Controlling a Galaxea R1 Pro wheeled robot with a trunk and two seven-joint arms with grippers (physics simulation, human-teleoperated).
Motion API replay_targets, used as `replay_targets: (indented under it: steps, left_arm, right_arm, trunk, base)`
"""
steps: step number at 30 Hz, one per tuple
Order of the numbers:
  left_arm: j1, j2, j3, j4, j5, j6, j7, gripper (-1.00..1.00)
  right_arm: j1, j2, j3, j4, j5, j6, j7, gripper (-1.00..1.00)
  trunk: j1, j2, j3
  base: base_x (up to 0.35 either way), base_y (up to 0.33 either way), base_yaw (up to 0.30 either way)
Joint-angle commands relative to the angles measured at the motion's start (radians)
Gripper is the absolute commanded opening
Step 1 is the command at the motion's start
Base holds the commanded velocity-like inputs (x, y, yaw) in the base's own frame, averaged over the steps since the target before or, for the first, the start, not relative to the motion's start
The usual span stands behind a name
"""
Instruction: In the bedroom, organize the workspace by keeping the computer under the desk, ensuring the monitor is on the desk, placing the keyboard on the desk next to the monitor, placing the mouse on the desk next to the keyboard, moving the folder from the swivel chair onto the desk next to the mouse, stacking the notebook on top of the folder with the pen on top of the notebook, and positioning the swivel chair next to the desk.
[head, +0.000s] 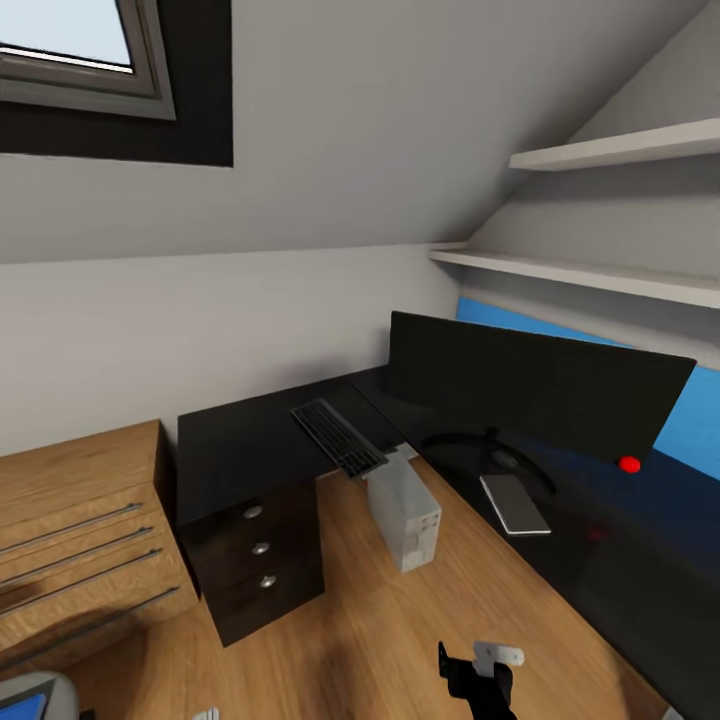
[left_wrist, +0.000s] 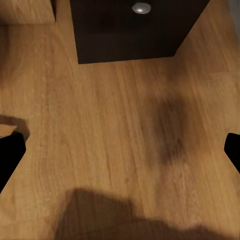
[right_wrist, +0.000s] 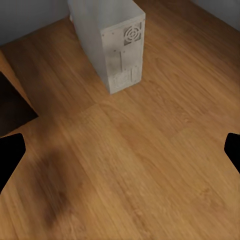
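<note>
Three of the task's pieces are already sitting where they belong: the monitor (head: 535, 385) is standing on the black L-shaped desk (head: 245, 445), the keyboard (head: 338, 437) is lying on the desk just left of it with one end hanging over the inner edge, and the computer (head: 405, 512) is standing on the wooden floor (head: 370, 630) in the corner under the desk. A thin dark grey slab, likely the notebook (head: 514, 503), is resting on the desk by the monitor's stand, not yet stacked on anything. At the head view's lower left corner a grey edge with a patch of blue is peeking in, probably the swivel chair (head: 45, 690) with the folder (head: 20, 708) waiting on it; mouse and pen cannot be made out. The drawers (head: 262, 560) and a low wooden chest of drawers are flanking the approach on the left. The right gripper (right_wrist: 120, 155) is hanging over bare floor short of the computer, fingers spread wide and empty. The left gripper (left_wrist: 120, 150) is likewise spread apart and empty, pointing at floor before the drawers.
</note>
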Motion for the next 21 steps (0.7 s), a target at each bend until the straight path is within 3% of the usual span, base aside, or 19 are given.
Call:
replay_targets:
  steps: [1,15,21]
  left_arm:
    - [-0.001,0.0,-0.005,0.001,0.011,-0.003,-0.007,1.0]
    - [-0.001,0.0,-0.005,0.001,0.011,-0.002,-0.007,1.0]
    - [-0.001,0.0,-0.004,0.001,0.011,-0.002,-0.007,1.0]
  right_arm:
    - [-0.001,0.0,-0.006,0.002,0.006,-0.004,-0.004,1.0]
    - [-0.001,0.003,-0.005,0.002,0.006,-0.004,-0.005,1.0]
    - [-0.001,0.002,-0.006,0.002,0.006,-0.003,-0.005,1.0]
  trunk:
    - [0.0,-0.001,0.0]
    - [0.0,-0.001,0.017]
    - [0.0,-0.001,0.018]
  base:
    - [0.0,0.0,-0.018]
    - [0.005,0.0,-0.004]
    - [0.198,0.0,0.0]
